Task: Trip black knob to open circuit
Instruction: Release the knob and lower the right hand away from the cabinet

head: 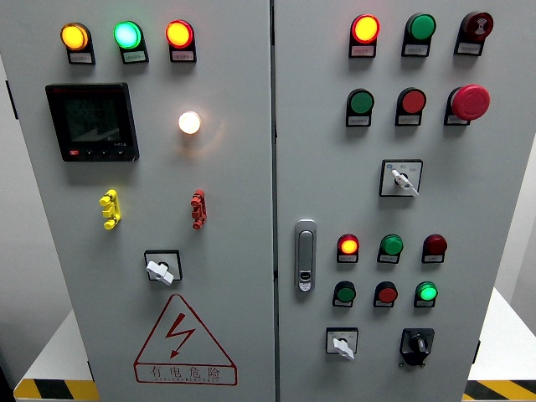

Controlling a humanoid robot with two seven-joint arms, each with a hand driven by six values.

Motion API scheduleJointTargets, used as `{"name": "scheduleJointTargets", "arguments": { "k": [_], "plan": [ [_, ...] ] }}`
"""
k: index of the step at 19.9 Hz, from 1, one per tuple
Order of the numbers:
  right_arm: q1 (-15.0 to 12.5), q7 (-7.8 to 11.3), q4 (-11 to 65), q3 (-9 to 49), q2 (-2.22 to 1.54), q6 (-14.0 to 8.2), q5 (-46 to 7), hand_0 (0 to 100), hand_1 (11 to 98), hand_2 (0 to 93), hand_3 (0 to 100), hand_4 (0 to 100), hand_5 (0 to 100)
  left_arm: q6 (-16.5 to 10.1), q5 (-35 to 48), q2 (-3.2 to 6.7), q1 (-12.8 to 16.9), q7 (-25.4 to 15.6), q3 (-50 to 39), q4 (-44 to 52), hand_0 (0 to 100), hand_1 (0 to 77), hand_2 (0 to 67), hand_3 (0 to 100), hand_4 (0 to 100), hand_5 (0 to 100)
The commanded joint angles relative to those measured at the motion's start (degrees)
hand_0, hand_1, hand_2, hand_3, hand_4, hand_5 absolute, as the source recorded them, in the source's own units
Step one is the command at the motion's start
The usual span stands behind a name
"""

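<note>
The black knob (417, 343) sits at the lower right of the right cabinet door, on a black plate, its pointer standing roughly upright. To its left is a white selector switch (342, 343) on a square plate. Neither of my hands shows in the head view.
The grey cabinet has two doors (243, 201) with a silver door handle (306, 255) on the right one. Lit indicator lamps, green and red push buttons, a red emergency stop (469, 102), two more white selectors (402, 178) (161, 269), a black meter display (92, 122) and a lightning warning triangle (184, 342) cover them.
</note>
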Motion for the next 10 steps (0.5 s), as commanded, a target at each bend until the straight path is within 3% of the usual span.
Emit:
{"name": "scheduleJointTargets", "arguments": {
  "k": [1,5,10],
  "plan": [
    [-1.3,0.12,0.0,0.08,-0.27,-0.05,-0.44,85,43.6,11.3,30,19,42,0.0,0.0,0.04,0.0,0.08,0.0,0.0,0,3.2,12.8,21,7,2],
    [-4.11,0.12,0.0,-0.01,-0.36,-0.05,-0.44,85,43.6,11.7,28,17,39,0.0,0.0,0.04,0.0,-0.01,0.0,0.0,0,3.1,12.8,21,7,2],
    [-5.08,0.91,0.0,-0.1,-0.36,-0.05,-1.23,86,43.6,11.9,28,17,39,0.0,0.0,0.04,0.0,-0.01,0.0,0.0,0,3.2,12.8,21,7,2]
  ]
}}
